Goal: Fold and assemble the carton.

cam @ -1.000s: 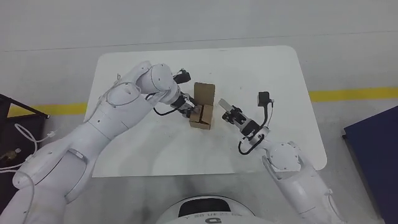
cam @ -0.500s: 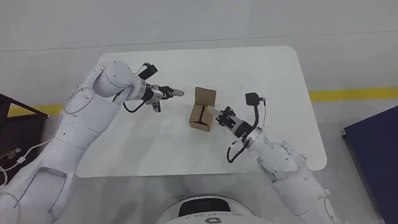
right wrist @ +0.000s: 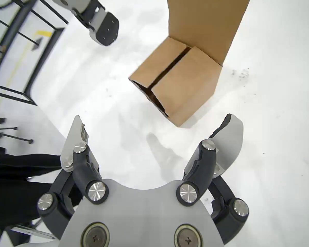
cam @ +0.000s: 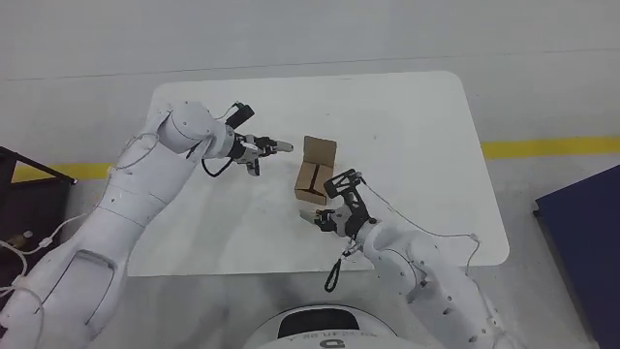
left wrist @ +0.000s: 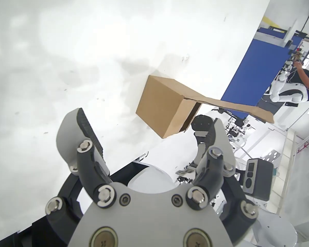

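A small brown carton (cam: 313,176) sits near the middle of the white table (cam: 417,116). Its two short flaps (right wrist: 180,78) are folded in with a narrow gap between them, and one long flap (right wrist: 208,11) stands open. My left gripper (cam: 279,144) hovers open a short way to the carton's left, apart from it; in its wrist view the carton (left wrist: 162,106) lies just beyond the left gripper (left wrist: 146,129). My right gripper (cam: 318,216) is open on the carton's near side, fingers facing the carton without touching it, as the right gripper (right wrist: 154,127) shows.
A dark metal rack (cam: 19,170) stands off the table's left side and a blue panel (cam: 581,223) lies on the floor at the right. The table's front edge (cam: 291,269) runs close behind my right gripper. Bare tabletop stretches to the right and back.
My left gripper let go of the carton and drew back to the left. My right gripper swung from the carton's right side round to its near side.
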`<state>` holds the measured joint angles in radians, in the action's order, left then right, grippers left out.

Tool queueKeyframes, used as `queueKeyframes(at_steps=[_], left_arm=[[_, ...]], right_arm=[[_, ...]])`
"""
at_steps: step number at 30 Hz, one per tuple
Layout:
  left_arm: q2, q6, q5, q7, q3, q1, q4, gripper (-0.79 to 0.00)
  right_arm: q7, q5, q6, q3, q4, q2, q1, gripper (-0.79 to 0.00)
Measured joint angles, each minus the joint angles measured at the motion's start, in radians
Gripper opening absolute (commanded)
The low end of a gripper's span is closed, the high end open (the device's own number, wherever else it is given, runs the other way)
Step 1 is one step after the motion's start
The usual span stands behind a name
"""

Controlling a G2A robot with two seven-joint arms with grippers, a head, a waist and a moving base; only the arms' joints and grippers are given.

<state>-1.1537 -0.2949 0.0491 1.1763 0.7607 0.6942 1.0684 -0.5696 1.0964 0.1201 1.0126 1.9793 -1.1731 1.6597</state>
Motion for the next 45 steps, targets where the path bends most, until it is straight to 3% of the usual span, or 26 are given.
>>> queueKeyframes(at_steps=[5,9,18,26,35,40,42,45], left_arm=[[-0.047,0.033,0.027,0.023,-0.076,-0.051,-0.088,0.0],[-0.078,0.066,0.036,0.048,-0.121,-0.084,-0.149,0.0],[-0.099,0.198,-0.019,0.073,-0.159,-0.108,-0.167,0.0],[-0.083,0.212,-0.019,0.08,-0.126,-0.08,-0.133,0.0],[0.001,0.163,-0.017,-0.02,0.051,0.021,-0.097,0.0],[0.034,0.122,-0.019,-0.105,0.144,0.071,0.006,0.0],[0.033,0.131,-0.032,-0.115,0.14,0.073,0.023,0.0],[0.011,0.148,-0.058,-0.104,0.085,0.041,-0.02,0.0]], right_arm=[[-0.031,0.074,0.051,-0.023,-0.048,-0.007,-0.039,0.0],[-0.04,0.037,0.067,-0.037,-0.123,-0.018,-0.082,0.0],[0.082,0.005,0.168,0.002,-0.217,-0.034,-0.117,0.0],[0.2,-0.011,0.292,0.03,-0.232,-0.048,-0.111,0.0],[0.357,-0.1,0.309,0.038,-0.21,-0.067,-0.084,0.0],[0.511,-0.284,0.227,0.079,-0.148,-0.079,-0.033,0.0],[0.587,-0.385,0.171,0.1,-0.123,-0.085,-0.008,0.0],[0.72,-0.559,0.053,0.122,-0.096,-0.096,0.039,0.0]])
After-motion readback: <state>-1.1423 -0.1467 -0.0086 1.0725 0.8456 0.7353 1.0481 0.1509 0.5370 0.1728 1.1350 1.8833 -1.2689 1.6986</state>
